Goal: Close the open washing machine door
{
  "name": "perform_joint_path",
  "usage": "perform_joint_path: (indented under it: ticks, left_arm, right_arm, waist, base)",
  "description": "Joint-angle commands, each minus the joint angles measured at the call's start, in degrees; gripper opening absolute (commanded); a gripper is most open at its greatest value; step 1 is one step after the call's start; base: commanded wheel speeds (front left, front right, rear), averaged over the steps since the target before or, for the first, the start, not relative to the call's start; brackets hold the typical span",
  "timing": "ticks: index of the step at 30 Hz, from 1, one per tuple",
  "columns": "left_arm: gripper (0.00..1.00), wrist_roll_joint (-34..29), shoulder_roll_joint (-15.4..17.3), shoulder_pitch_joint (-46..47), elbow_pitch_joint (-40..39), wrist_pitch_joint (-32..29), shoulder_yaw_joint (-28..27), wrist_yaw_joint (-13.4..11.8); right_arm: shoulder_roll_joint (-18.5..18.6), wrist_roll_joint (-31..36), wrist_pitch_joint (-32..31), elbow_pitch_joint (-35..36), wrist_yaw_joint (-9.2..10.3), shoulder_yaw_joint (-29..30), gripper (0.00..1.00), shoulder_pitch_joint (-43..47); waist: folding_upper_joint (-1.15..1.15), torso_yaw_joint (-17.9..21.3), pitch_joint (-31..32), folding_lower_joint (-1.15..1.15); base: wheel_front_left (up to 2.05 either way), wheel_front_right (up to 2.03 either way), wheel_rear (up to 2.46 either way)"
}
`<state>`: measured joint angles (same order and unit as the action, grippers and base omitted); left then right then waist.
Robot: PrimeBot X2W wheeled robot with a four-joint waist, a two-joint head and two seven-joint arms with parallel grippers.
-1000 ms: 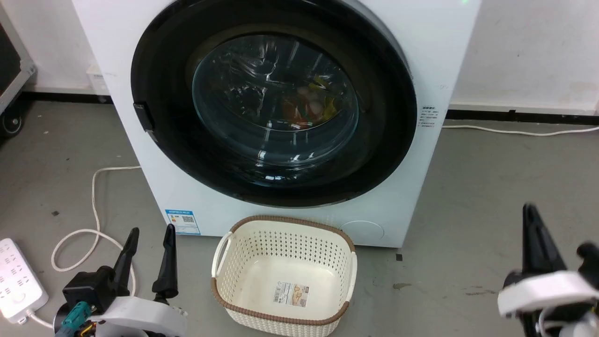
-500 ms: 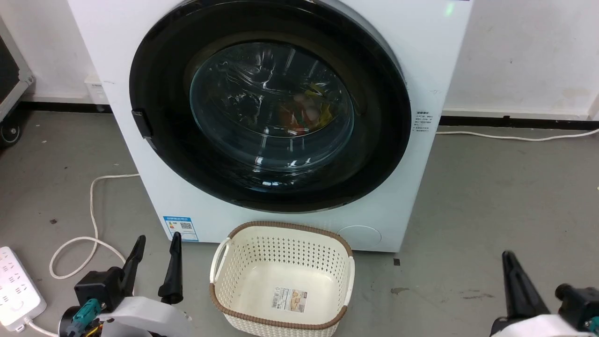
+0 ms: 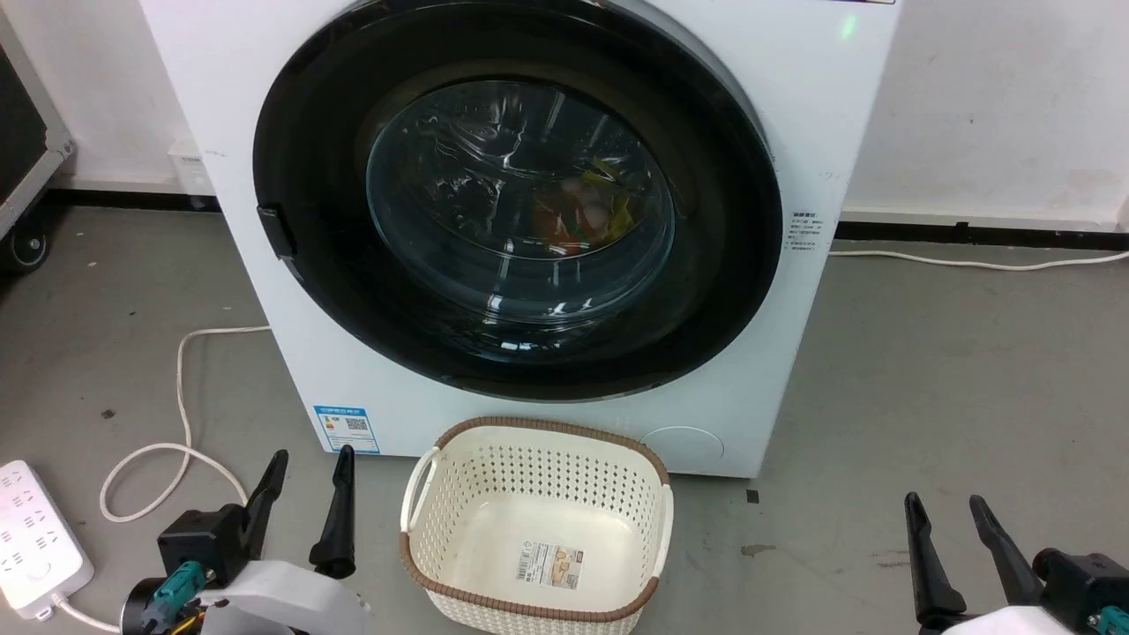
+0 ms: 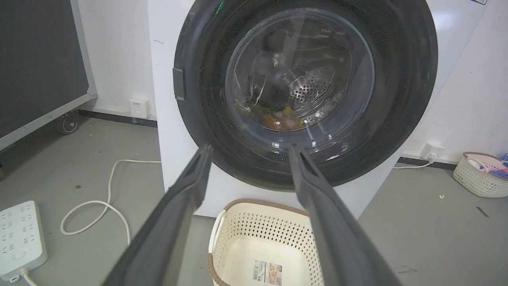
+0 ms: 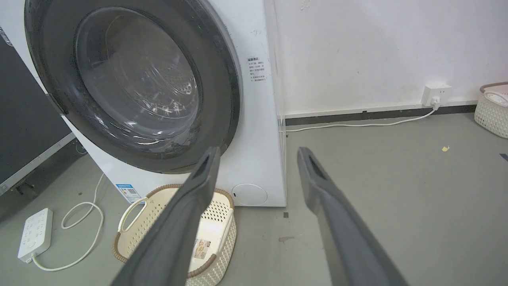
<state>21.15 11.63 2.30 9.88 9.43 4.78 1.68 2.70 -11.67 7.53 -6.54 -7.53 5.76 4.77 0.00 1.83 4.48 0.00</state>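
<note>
- The washing machine door (image 3: 519,198) sits shut, flush on the white washing machine (image 3: 265,353). It lies ahead of both sets of jaws and above their tips.
- Facing: the door's glass looks out toward the jaws. The door is round, so we record no long axis.
- Look: wide glossy black rim around a bulging clear window with bright reflections. Coloured laundry (image 3: 578,207) shows behind the glass. A dark tab (image 3: 275,231) sits on the rim on the left jaws' side.
- Left gripper (image 3: 313,452): jaws released, grasping nothing, well apart from the door.
- Right gripper (image 3: 944,500): jaws released, empty, off to the machine's right.
- A cream basket (image 3: 538,425) stands on the floor between the two grippers, nearer the left one and just in front of the machine.
- Against a second ago: the right jaws were clenched and stood higher in the head view; now they are parted and lower. The left jaws match, and the door stays shut. The camera has shifted a little.
</note>
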Motion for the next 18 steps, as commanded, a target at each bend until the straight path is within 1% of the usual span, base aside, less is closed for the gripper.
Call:
perform_joint_path:
  ticks: [1,10,18]
  left_arm:
    - [1.0,-0.3,0.4,0.4,0.0,-0.1,0.2,-0.3]
    - [1.0,-1.5,1.2,1.2,0.0,-0.3,0.9,-1.2]
    - [1.0,-0.9,1.0,1.4,0.0,-0.3,1.2,-1.4]
  right_arm:
    - [0.2,-0.1,-0.2,-0.1,0.04,0.0,1.0,0.5]
    - [0.2,-0.4,-0.2,-0.2,0.04,-0.3,1.0,-0.2]
    - [0.2,-0.7,0.0,-0.4,0.04,-0.6,1.0,-0.5]
  waist:
    - [0.0,0.0,0.0,0.0]
    - [0.0,-0.3,-0.3,0.0]
    - [0.0,-0.3,-0.4,0.0]
  base:
    - [0.0,0.0,0.0]
    - [0.0,0.0,0.0]
    - [0.0,0.0,0.0]
